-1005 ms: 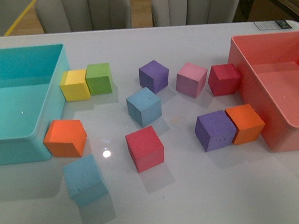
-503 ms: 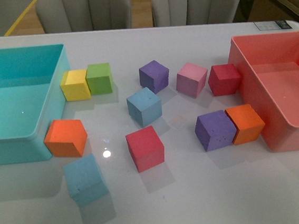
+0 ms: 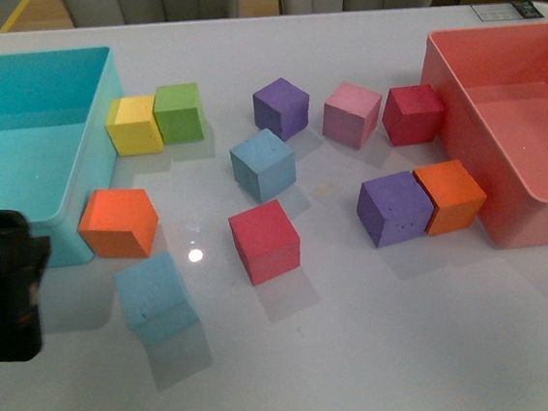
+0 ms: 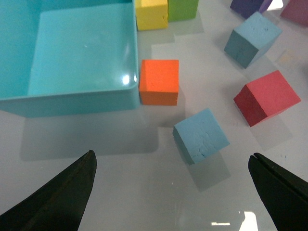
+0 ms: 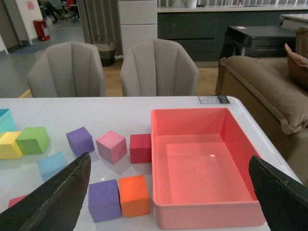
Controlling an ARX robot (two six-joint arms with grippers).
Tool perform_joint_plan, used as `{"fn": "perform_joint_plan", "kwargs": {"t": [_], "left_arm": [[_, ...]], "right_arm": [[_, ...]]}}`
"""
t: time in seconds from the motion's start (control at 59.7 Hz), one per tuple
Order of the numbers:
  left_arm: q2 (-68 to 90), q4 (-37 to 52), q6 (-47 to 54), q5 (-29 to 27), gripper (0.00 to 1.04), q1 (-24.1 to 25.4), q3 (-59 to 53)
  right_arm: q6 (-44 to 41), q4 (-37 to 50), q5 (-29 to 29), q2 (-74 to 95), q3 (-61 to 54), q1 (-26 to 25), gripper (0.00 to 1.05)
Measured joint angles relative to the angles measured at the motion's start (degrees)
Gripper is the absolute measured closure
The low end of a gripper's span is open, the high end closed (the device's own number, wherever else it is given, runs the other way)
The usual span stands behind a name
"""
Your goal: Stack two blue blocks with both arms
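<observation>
left arm (image 3: 0, 285) has come in by the near blue block (image 3: 154, 297)
left gripper (image 4: 171, 155) and right gripper (image 5: 169, 157) both wide open, holding nothing. other blue block (image 3: 262, 164) sits further back, so no stack yet.

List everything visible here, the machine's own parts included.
table: 1, white, under everything.
turquoise bin: 1, turquoise, left.
red bin: 1, red, right.
blue blocks: 2, light blue, one centre, one front left, unstacked.
purple cubes: 2, purple, back centre and right.
orange cubes: 2, orange, one beside each bin.
red cubes: 2, red, one centre, one back right.
pink cube: 1, pink, back centre.
yellow cube: 1, yellow, beside turquoise bin.
green cube: 1, green, touching yellow.
chairs: 2, grey, behind table.
left gripper: 1, black, open, left edge.
right gripper: 1, black, open, raised over table.
</observation>
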Motion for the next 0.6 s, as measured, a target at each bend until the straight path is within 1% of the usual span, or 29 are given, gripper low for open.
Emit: {"fn": "perform_joint_plan", "kwargs": {"t": [0.117, 0.218, 0.436, 0.603], "left_arm": [[10.14, 1.92, -2.93, -0.04, 0.09, -1.70, 4.15], [16.20, 2.99, -4.55, 0.22, 0.09, -1.66, 6.36], [23.80, 4.13, -5.05, 0.35, 0.09, 0.04, 9.79], [28.48, 4.13, -6.01, 0.46, 0.09, 0.04, 12.24]], "right_arm": [[0.02, 0.00, 0.00, 0.00, 0.00, 0.00, 0.09], [0.02, 0.00, 0.00, 0.00, 0.00, 0.00, 0.09], [0.02, 0.00, 0.00, 0.00, 0.00, 0.00, 0.09], [0.00, 0.00, 0.00, 0.00, 0.00, 0.00, 0.09]]}}
